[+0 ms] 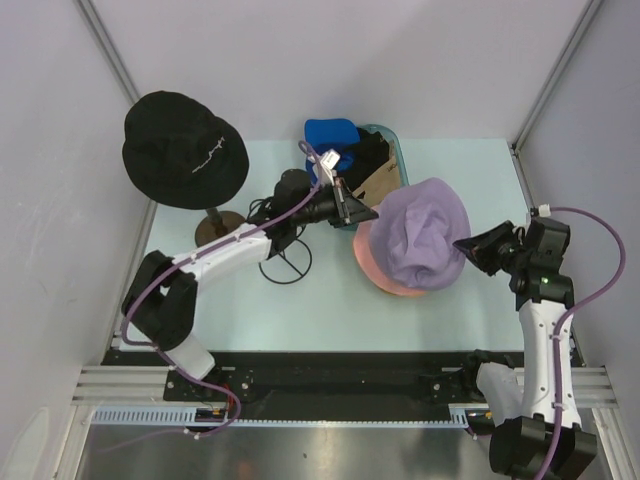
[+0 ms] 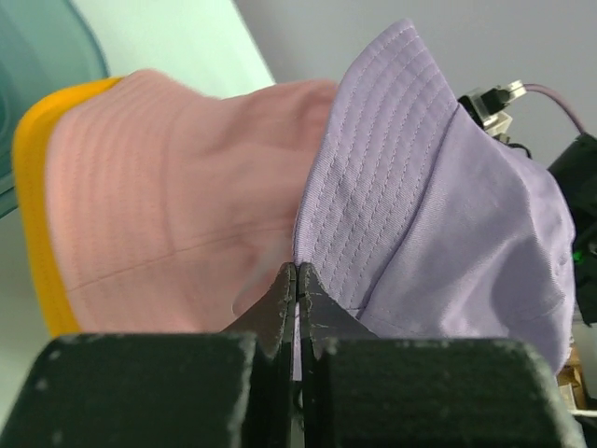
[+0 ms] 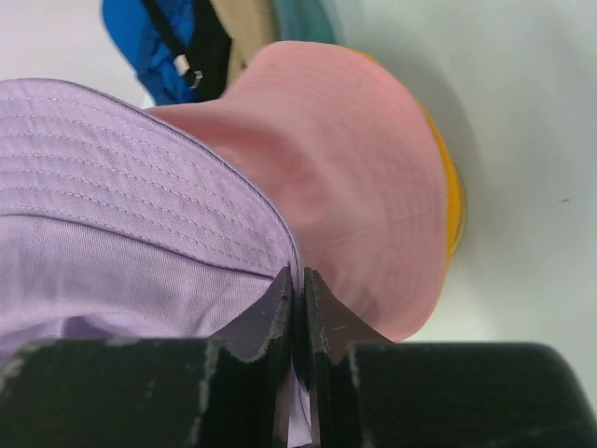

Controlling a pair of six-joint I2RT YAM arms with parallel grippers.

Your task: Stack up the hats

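A lavender bucket hat (image 1: pixel 418 240) sits over a pink bucket hat (image 1: pixel 372 262) on the table's right half, with an orange hat's brim (image 2: pixel 33 196) showing beneath. My left gripper (image 1: pixel 362 213) is shut on the lavender hat's brim (image 2: pixel 354 224) at its left side. My right gripper (image 1: pixel 464 247) is shut on the same brim (image 3: pixel 140 187) at its right side. A black bucket hat (image 1: pixel 183 148) with white lettering rests on a stand at the far left. A blue cap (image 1: pixel 331 133) and a tan cap (image 1: pixel 384 182) lie in a teal bin (image 1: pixel 396 148) behind.
A dark round stand base (image 1: pixel 219 226) sits under the black hat. A black wire stand (image 1: pixel 285 262) stands near the left arm. Grey walls close in on the left, right and back.
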